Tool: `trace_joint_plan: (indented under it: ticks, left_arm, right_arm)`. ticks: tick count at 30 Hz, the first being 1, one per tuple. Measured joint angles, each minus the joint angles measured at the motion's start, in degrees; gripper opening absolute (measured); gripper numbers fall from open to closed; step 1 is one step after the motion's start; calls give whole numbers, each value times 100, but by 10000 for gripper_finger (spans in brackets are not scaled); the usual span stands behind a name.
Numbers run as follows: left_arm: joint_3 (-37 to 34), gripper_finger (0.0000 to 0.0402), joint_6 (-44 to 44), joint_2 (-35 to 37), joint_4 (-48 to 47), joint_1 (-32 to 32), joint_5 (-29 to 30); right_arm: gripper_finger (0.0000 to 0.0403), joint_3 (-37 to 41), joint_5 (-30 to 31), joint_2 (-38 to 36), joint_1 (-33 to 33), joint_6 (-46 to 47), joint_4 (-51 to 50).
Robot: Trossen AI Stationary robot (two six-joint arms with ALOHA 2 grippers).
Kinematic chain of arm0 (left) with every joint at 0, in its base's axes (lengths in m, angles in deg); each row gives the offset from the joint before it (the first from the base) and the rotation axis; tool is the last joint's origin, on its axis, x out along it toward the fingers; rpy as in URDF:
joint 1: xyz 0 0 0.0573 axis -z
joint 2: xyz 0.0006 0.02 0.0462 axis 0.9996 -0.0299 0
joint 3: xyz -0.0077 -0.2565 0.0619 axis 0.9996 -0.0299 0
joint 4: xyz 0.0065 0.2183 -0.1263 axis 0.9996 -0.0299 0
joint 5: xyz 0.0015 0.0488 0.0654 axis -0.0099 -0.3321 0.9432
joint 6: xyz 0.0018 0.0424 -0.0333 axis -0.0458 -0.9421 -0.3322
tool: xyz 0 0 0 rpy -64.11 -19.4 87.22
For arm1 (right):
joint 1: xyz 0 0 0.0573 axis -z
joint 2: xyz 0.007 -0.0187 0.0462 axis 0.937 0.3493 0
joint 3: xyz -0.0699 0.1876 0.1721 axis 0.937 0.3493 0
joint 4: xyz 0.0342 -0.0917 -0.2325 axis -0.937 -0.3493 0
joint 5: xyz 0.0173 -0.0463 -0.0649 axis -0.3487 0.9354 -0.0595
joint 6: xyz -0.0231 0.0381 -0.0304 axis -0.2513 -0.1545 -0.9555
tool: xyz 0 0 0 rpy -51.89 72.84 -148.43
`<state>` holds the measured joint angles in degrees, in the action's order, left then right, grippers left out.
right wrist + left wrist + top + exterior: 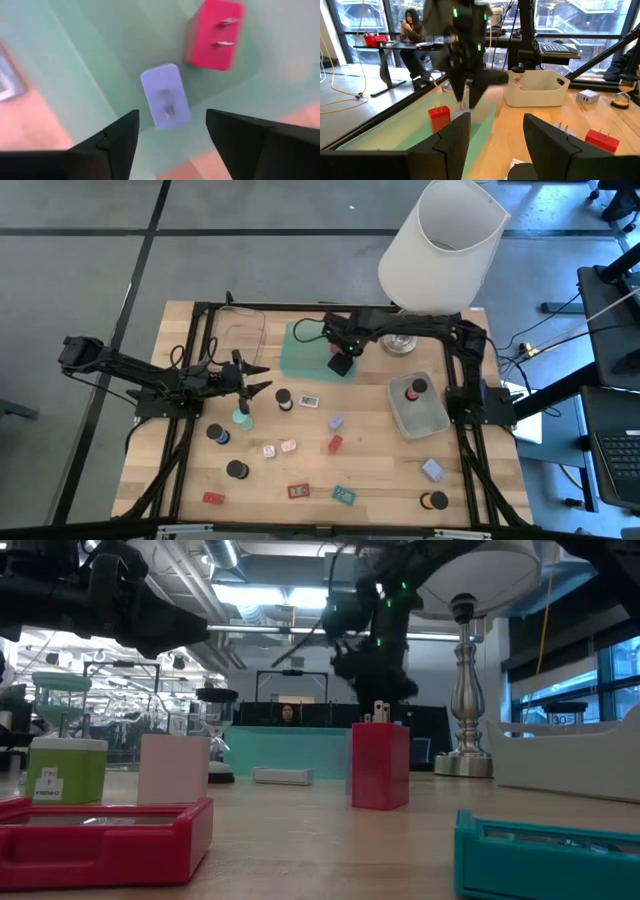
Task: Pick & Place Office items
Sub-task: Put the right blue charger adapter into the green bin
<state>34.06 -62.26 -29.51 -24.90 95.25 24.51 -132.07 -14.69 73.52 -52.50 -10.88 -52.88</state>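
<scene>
My right gripper (170, 131) hangs over the shallow green plastic tray (300, 352) near the far edge of the desk (380, 470), its two dark fingers parted and holding nothing. Directly below them a small lavender plug block (165, 96) appears loose in the tray, seemingly just let go; its blur leaves me unsure whether it has settled. A red plug block (214, 35) with two metal prongs sits just beside it in the same tray.

My left gripper (248, 387) waits near the desk's left side, fingers partly apart and empty, above a mint-green round cap (242, 418).

The rest of the office items lie scattered toward the near edge, and a red piece sits in the grey tray (432, 420) at the right.

The risk, as I judge it, sits under my right fingers. If the lavender block is not yet at rest, it could tumble against the red one or bounce toward the tray's low wall. Lifting away at a slant could also clip either block and knock it out onto the desk.
</scene>
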Motion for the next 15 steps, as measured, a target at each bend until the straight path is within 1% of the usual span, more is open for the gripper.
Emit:
trace_joint_plan:
  ticks: [3, 7, 11, 15]
  left_arm:
    - [0, 180, 0, 0, 0, 0, 0]
    - [0, 180, 0, 2, -45, -2, -2]
    - [-2, 180, 34, 0, -267, -2, -4]
    - [-2, 180, 198, 0, -341, -2, 22]
  right_arm:
    - [241, -658, 39, -2, -7, 26, -1000]
    - [242, -1338, 65, -236, -247, 30, -1816]
    - [242, -1434, 58, -663, -720, 224, -2008]
    - [242, -1189, 322, -1151, -1300, 603, -2108]
